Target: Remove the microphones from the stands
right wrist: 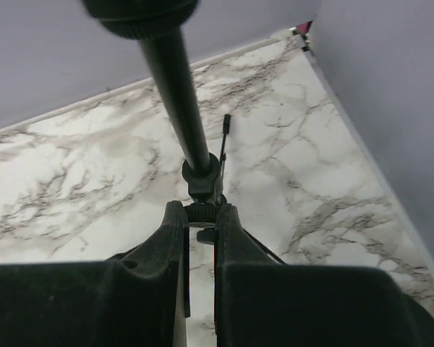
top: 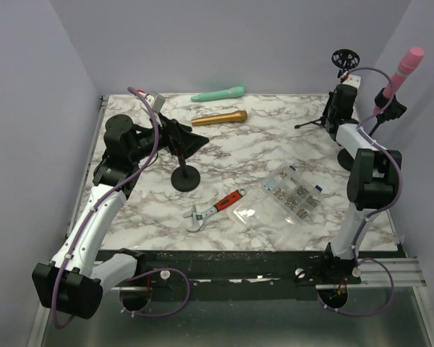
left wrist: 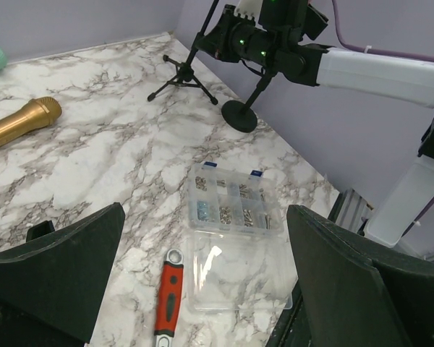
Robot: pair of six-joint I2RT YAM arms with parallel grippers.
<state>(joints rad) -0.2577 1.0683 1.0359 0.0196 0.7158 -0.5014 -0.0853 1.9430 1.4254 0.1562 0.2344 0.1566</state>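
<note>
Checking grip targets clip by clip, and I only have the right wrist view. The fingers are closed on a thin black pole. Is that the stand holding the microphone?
Observer: No. The right gripper is shut on the tripod stand. The pink microphone sits on a separate round-base stand beside it.
Operator: And the left gripper?
Observer: The left gripper is open and holds nothing. It is above a short bare stand.
Operator: Any other microphones around?
Observer: A gold microphone and a green microphone lie loose at the back, off any stand.
</note>
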